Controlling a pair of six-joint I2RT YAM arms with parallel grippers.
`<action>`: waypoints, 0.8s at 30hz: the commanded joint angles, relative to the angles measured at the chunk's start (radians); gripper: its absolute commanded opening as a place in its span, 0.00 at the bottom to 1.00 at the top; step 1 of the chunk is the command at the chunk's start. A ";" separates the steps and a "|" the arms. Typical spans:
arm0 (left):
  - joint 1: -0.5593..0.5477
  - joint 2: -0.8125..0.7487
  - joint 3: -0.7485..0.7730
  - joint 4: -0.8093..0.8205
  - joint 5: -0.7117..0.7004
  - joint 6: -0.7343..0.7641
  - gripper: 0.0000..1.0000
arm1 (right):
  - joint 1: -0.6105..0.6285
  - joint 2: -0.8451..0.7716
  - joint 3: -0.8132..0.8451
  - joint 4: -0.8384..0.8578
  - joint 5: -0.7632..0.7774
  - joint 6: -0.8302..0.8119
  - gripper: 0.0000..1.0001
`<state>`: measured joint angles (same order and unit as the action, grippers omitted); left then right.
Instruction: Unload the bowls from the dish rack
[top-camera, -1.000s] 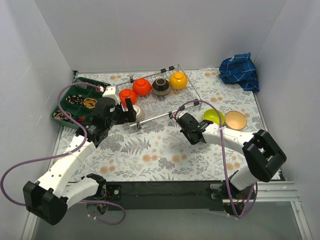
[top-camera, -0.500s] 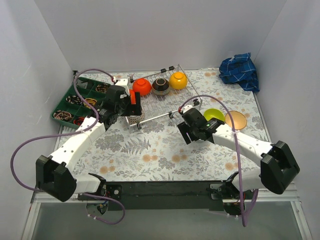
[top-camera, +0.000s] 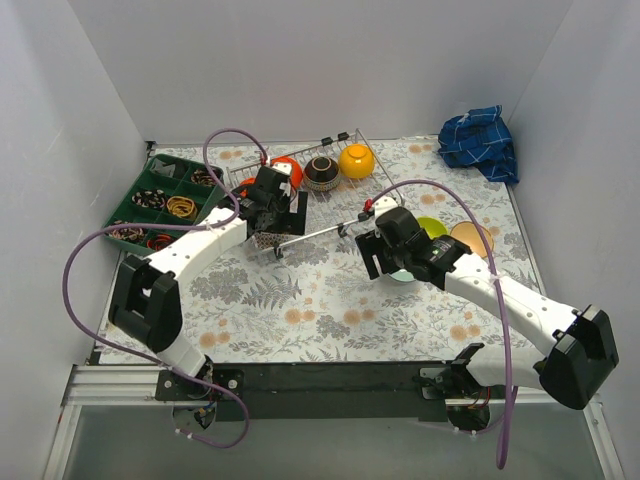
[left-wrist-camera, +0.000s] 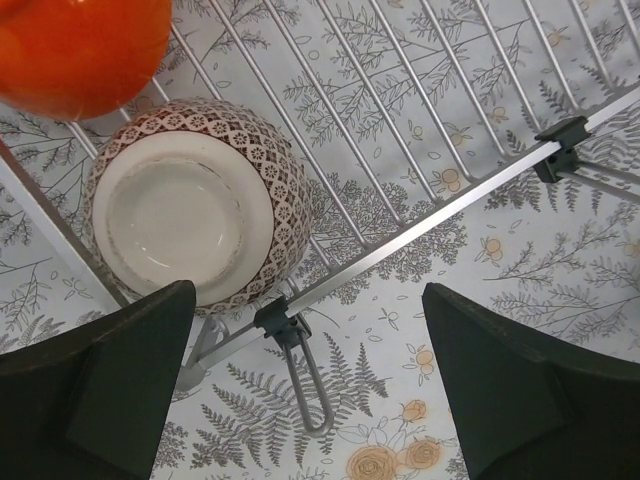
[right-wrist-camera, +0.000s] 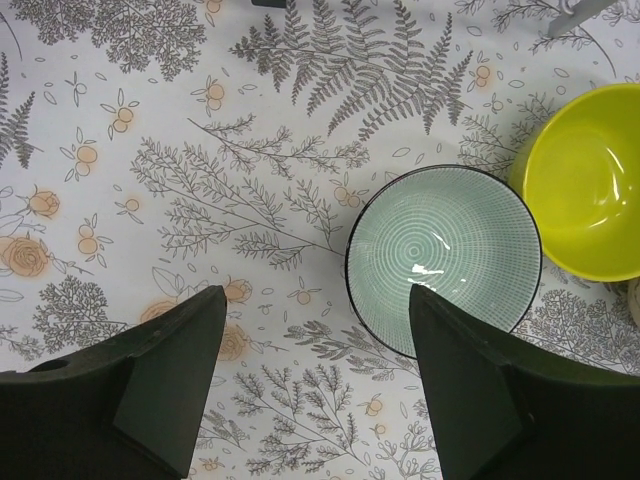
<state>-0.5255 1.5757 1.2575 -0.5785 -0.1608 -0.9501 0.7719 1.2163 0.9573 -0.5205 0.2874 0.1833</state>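
Note:
The silver wire dish rack (top-camera: 345, 205) stands at the back centre and holds a yellow bowl (top-camera: 356, 160), a dark brown bowl (top-camera: 321, 172) and an orange bowl (top-camera: 288, 166). In its near left corner lies a brown-patterned white bowl (left-wrist-camera: 190, 215), just below the orange bowl (left-wrist-camera: 80, 50). My left gripper (top-camera: 282, 222) hovers open over that corner (left-wrist-camera: 310, 390), holding nothing. A teal bowl (right-wrist-camera: 445, 255) sits upright on the table. Beside it my right gripper (right-wrist-camera: 315, 390) stands open, its right finger (right-wrist-camera: 490, 390) over the bowl's near edge (top-camera: 403, 274).
A lime bowl (top-camera: 432, 228) and a tan bowl (top-camera: 475, 238) rest on the table right of the rack. A green compartment tray (top-camera: 150, 205) is at the far left, a blue cloth (top-camera: 480, 140) at the back right. White walls enclose the table.
The right gripper has opened and the teal bowl now lies free on the table. The left arm has swung right from beside the green tray to over the rack's near left corner.

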 joint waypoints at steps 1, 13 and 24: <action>-0.013 0.038 0.040 -0.003 -0.039 0.004 0.98 | -0.002 -0.035 -0.020 0.034 -0.037 0.021 0.81; -0.022 0.174 0.138 0.057 -0.013 0.022 0.98 | -0.002 -0.073 -0.048 0.037 -0.007 -0.010 0.81; -0.062 0.202 0.263 0.112 -0.005 0.062 0.98 | -0.002 -0.109 -0.072 0.045 0.012 -0.021 0.81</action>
<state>-0.5762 1.8191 1.4570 -0.4919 -0.1383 -0.9325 0.7719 1.1389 0.8894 -0.5053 0.2825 0.1757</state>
